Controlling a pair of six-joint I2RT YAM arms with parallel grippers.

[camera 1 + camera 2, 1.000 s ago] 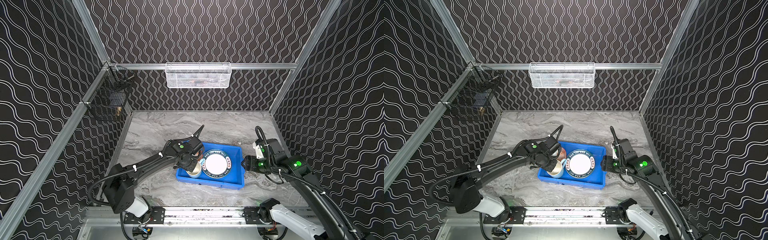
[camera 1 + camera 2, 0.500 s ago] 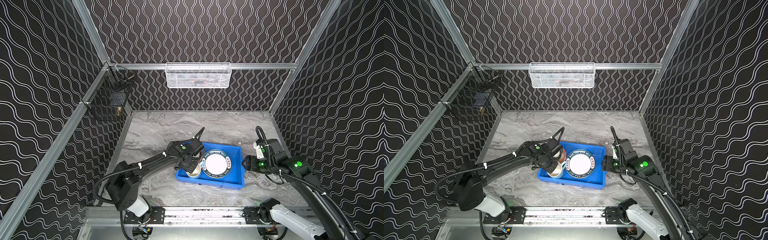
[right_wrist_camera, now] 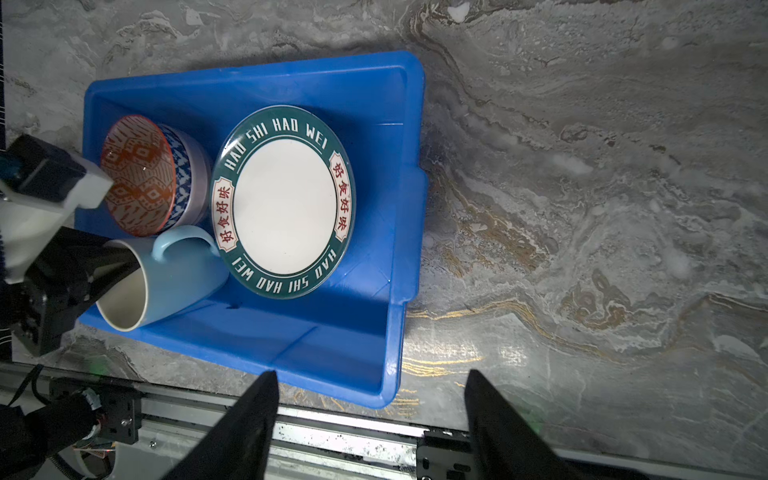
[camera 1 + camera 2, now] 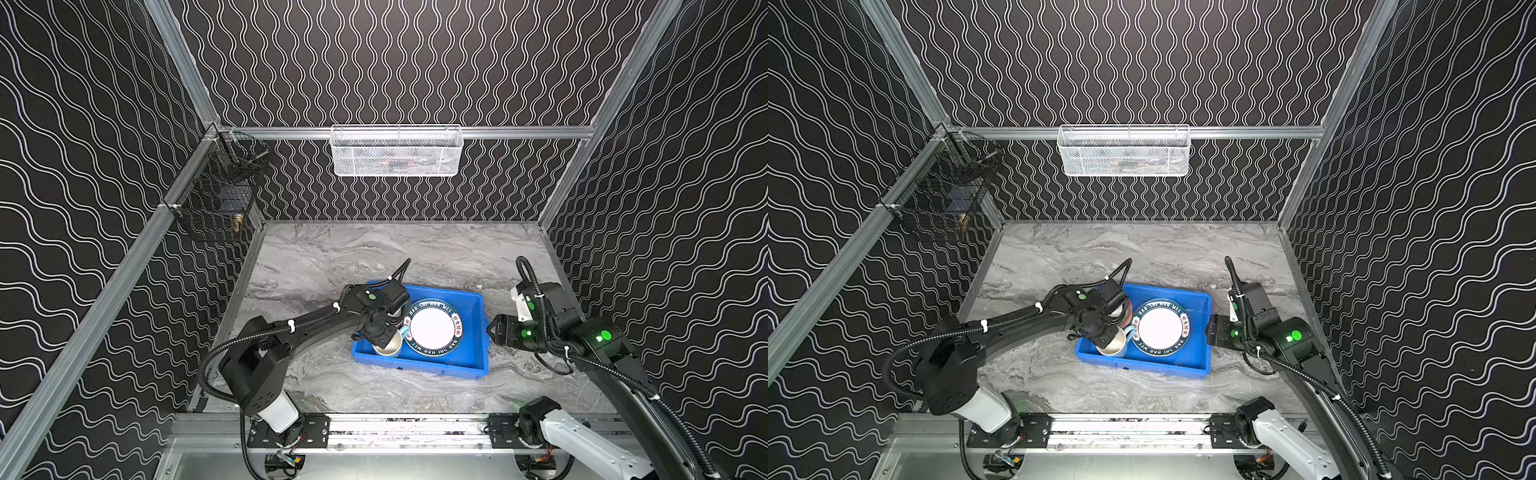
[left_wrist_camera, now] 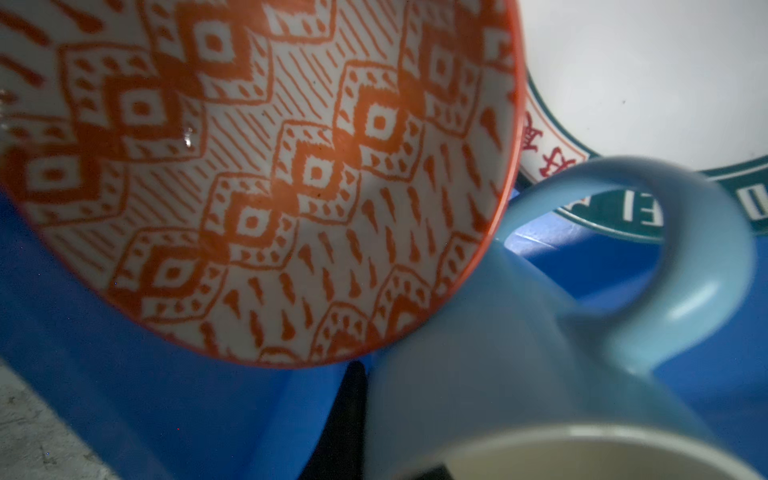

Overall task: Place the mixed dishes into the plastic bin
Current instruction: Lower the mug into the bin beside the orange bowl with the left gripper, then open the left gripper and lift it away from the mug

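Note:
The blue plastic bin [image 4: 465,361] [image 4: 1196,357] [image 3: 332,332] sits at the front middle of the marble table. In it lies the white plate with the lettered green rim [image 4: 432,328] [image 4: 1160,328] [image 3: 284,203]. Beside the plate, the orange-patterned bowl [image 3: 137,174] [image 5: 270,166] leans on its side. My left gripper [image 4: 380,338] is shut on the rim of the pale blue mug [image 4: 390,349] [image 3: 178,274] [image 5: 498,353], which tilts in the bin's front left corner. One finger [image 5: 351,415] shows outside the mug wall. My right gripper [image 3: 370,415] [image 4: 492,332] stands open and empty just right of the bin.
A white wire-mesh basket [image 4: 397,151] hangs on the back wall. A black wire basket [image 4: 216,203] hangs on the left wall. A metal rail [image 4: 395,428] runs along the table's front edge, close to the bin.
My left arm has shifted a little and its elbow has swung, with the mug still in its grip and a touch lower in the bin. The right arm has moved slightly to the right and toward the front.

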